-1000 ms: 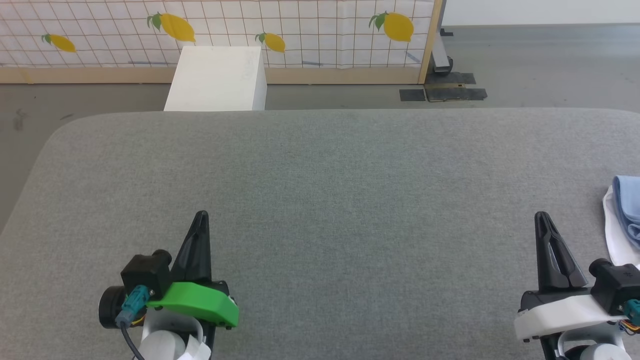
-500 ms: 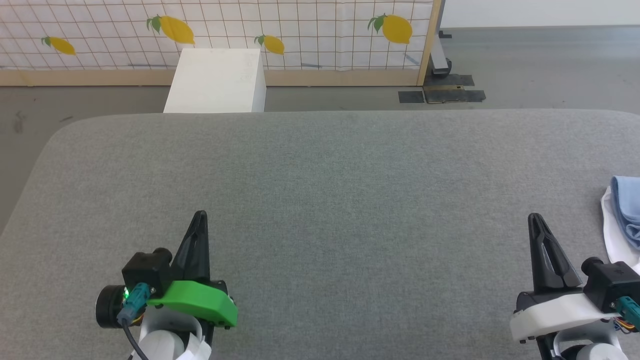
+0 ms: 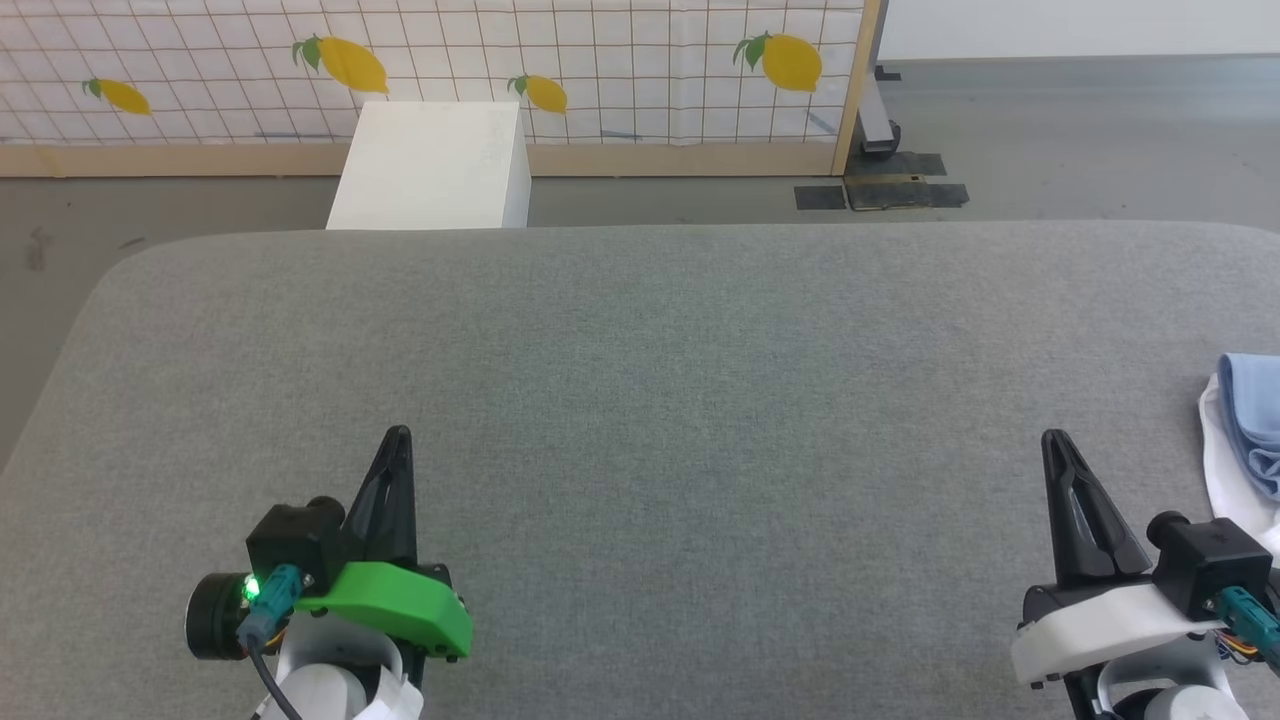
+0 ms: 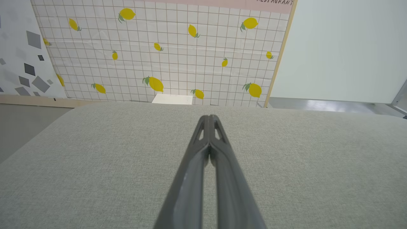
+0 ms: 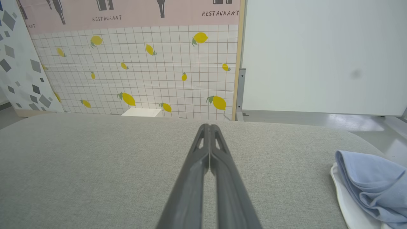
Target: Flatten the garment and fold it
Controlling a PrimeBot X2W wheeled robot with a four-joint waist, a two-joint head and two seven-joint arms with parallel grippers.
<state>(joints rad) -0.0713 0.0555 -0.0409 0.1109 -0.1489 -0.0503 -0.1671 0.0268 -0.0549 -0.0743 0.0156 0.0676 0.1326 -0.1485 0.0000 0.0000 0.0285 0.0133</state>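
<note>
Both left pincer [image 3: 398,433] and right pincer [image 3: 1050,438] closed, empty; cropped garment [image 3: 1256,412] runs near-to-far.

left claw [image 3: 398,436] closed, right claw [image 3: 1052,441] closed

Garment [image 3: 1256,415] showing light blue. Table [image 3: 640,400] reading flecked grey. Left gripper [image 3: 398,436] showing black, wearing green mount [image 3: 395,600]; right gripper [image 3: 1052,441] black, wearing white mount [image 3: 1095,618]. Box [image 3: 430,165] showing white. Wall panel [image 3: 640,60] carrying yellow lemons on white grid.
</note>
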